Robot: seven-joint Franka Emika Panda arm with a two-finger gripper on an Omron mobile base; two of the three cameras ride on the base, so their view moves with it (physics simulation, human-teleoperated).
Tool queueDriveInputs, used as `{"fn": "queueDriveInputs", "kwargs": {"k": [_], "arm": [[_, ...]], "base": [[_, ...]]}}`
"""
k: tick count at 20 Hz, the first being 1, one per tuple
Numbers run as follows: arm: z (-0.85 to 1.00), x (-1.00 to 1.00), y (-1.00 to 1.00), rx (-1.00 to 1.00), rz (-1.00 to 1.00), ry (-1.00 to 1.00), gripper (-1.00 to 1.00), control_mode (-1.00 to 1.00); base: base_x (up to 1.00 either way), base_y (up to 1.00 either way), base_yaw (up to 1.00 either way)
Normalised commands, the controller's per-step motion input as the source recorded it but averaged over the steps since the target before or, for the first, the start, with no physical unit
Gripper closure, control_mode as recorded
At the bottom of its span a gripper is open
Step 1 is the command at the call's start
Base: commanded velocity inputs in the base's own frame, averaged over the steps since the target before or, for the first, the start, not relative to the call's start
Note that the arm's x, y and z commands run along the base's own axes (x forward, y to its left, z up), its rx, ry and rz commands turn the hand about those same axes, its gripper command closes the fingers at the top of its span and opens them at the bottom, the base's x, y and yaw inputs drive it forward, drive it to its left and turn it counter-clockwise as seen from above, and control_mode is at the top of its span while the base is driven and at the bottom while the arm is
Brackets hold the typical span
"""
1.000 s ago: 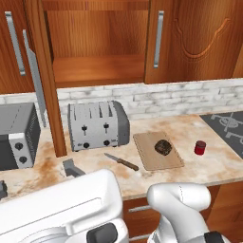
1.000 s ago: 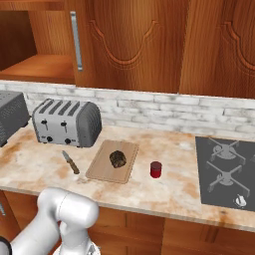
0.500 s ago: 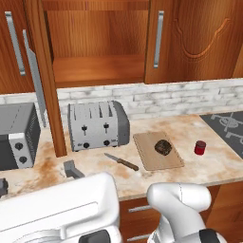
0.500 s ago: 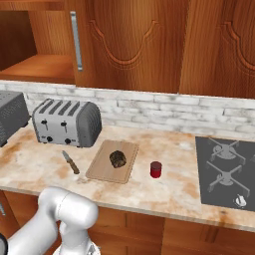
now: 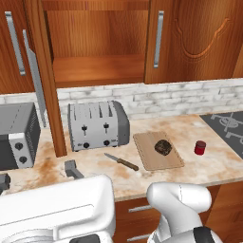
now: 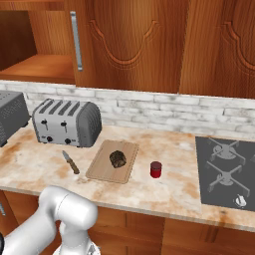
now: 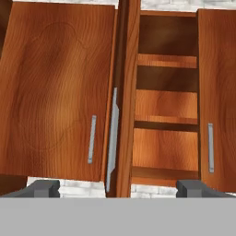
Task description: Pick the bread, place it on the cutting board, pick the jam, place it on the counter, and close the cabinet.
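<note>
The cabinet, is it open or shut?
Open: the cabinet shows its bare shelf, and one door swings out edge-on.

A silver four-slot toaster (image 5: 98, 125) stands near a brown-handled knife (image 5: 122, 162), a stovetop (image 6: 226, 170) far right.

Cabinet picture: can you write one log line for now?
bread on cutting board | jam on counter | cabinet open | pincer open

bread (image 5: 163, 147) on cutting board (image 5: 147, 159); jam (image 5: 200, 147) on counter (image 5: 213, 166); cabinet (image 5: 97, 52) open
</note>
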Motion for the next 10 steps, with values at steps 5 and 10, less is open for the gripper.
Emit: {"fn": "queueDriveInputs", "kwargs": {"k": [5, 10], "arm": [[0.00, 0.02, 0.00, 0.00, -0.09, -0.04, -1.00, -1.00], [0.00, 0.00, 0.00, 0.00, -0.09, -0.05, -1.00, -1.00]], "base": [[0.00, 0.00, 0.00], [0.00, 0.00, 0.00]]}}
